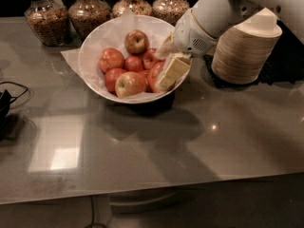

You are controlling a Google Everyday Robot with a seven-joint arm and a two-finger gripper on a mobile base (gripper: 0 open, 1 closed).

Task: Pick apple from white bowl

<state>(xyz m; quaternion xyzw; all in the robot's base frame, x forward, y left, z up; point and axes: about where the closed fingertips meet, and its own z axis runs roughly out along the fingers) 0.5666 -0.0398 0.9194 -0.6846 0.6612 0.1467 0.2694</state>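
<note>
The white bowl, wide and lined with crinkled paper, stands at the back of the table and holds several apples. The apple, large and deep red, lies at the bowl's right side. My gripper reaches in over the right rim from the upper right. Its cream fingers sit on either side of this apple. The apple still rests among the others in the bowl. An apple with a yellow-green patch lies in front, and another at the back.
A tall stack of beige disposable bowls stands just right of my arm. Several glass jars of grains line the back edge. A black cable lies at the far left. The table's front edge runs along the bottom.
</note>
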